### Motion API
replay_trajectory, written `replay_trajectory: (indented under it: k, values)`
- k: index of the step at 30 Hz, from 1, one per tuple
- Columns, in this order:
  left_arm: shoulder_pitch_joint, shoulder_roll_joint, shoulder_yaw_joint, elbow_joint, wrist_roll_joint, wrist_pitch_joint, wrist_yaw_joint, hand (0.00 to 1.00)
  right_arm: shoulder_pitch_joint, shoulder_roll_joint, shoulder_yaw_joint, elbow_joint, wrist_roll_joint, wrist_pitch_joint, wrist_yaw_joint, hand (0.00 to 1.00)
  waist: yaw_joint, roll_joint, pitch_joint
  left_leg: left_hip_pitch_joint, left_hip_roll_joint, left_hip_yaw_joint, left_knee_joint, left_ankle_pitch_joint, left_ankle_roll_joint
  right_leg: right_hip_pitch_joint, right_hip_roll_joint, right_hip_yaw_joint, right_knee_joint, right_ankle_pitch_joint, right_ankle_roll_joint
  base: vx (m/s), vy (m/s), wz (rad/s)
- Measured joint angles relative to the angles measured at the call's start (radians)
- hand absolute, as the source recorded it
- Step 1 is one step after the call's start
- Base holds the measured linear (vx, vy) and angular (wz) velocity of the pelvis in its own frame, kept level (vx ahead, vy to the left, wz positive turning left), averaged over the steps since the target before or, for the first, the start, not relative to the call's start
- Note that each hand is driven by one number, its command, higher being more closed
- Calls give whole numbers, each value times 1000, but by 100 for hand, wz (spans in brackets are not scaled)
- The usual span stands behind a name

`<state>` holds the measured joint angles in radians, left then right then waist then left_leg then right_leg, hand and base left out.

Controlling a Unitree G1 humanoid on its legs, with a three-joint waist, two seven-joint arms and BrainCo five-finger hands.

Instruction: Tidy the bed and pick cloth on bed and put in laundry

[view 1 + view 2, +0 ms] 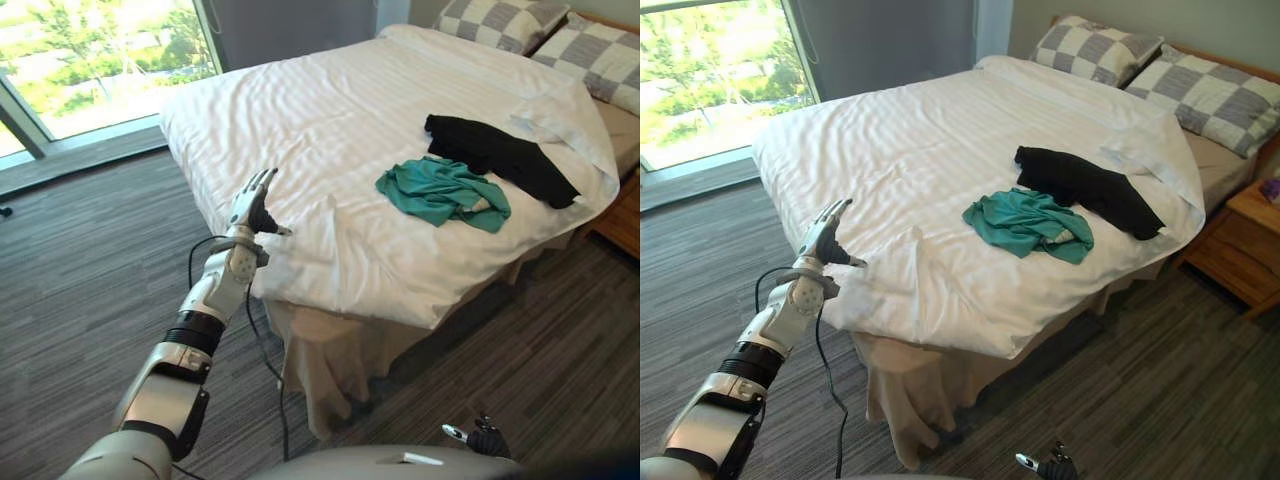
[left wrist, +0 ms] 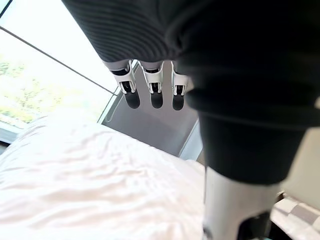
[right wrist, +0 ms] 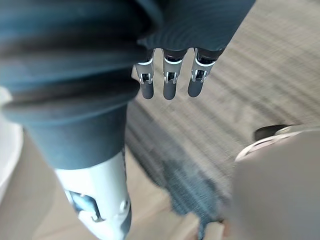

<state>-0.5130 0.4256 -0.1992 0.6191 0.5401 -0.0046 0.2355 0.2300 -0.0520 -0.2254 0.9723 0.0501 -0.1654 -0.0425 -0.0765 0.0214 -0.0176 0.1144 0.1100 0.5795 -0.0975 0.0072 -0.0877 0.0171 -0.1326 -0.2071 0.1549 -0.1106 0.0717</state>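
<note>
**A:** Where are the clothes?

**B:** Both are on the bed [image 1: 300, 110], on top of the white duvet [image 1: 380, 255]. The teal cloth [image 1: 445, 190] lies crumpled toward the bed's right side. The black cloth [image 1: 505, 158] is spread out just beyond it, on the side nearer the pillows. Their edges touch.

**A:** Is either hand on them?

**B:** No, both hands are well apart from them. The left hand [image 1: 250, 210] is raised at the near left edge of the bed, level with the duvet's border. Its fingers [image 2: 152, 95] are straight and spread, with the thumb sticking out toward the duvet, and it is empty. I cannot tell whether the thumb tip touches the fabric.

**A:** And the other one?

**B:** The right hand [image 3: 169, 85] hangs low over the grey striped carpet [image 1: 90, 270]. Its fingers are straight and it is empty too.

**A:** How does the bedding look?

**B:** The duvet is rumpled, with creases running across it. Its corner by the pillows is folded back, baring a beige sheet. Two grey-and-white checked pillows [image 1: 500, 20] sit at the head. A beige bed skirt [image 1: 330, 365] hangs below the duvet at the near corner.

**A:** What is around the bed?

**B:** A wooden nightstand [image 1: 1240, 240] stands just beside the bed's right side. A large window [image 1: 100, 50] lies beyond its left side
</note>
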Motion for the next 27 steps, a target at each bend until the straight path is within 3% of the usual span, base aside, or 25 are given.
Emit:
replay_trajectory:
  k: [5,8,13,14,21,25,27]
  values:
    - [-78,-13,6,70,-5,23,12,0,-30,-9,9,-3,69,-1,2,0,-10,0,40,-95,1,16,0,4,6,-114,-2,10,40,0,0,-88,-36,0]
    - [-127,-21,10,89,1,45,21,0,-82,-11,50,-25,126,-16,12,0,-16,-13,102,-164,-1,26,33,9,12,-187,-11,50,64,0,0,-114,-18,-6]
    - [-188,-32,13,123,-2,66,79,0,-149,-10,109,-87,195,-62,50,0,-22,-12,192,-250,-3,50,47,30,27,-281,-13,91,68,0,0,-82,-38,-12]
    - [-199,-35,13,123,-4,65,98,100,-152,-11,115,-99,202,-68,55,0,-23,-14,195,-271,-3,53,48,37,27,-303,-12,96,68,0,0,-71,-57,-6]
    - [-316,-44,12,119,3,57,163,100,-170,-61,137,-200,256,-98,75,0,-30,-23,253,-349,-8,56,46,62,45,-396,-17,110,100,0,0,-24,-13,1]
    - [-333,-32,-12,109,8,36,126,100,-177,-81,137,-212,262,-107,108,0,-31,-21,273,-351,-14,44,43,65,46,-396,-22,108,101,0,0,52,10,5]
    - [-333,-1,-74,89,25,16,92,100,-178,-87,136,-212,262,-121,126,0,-27,-21,273,-350,-21,42,39,70,43,-395,-28,106,105,0,0,86,14,7]
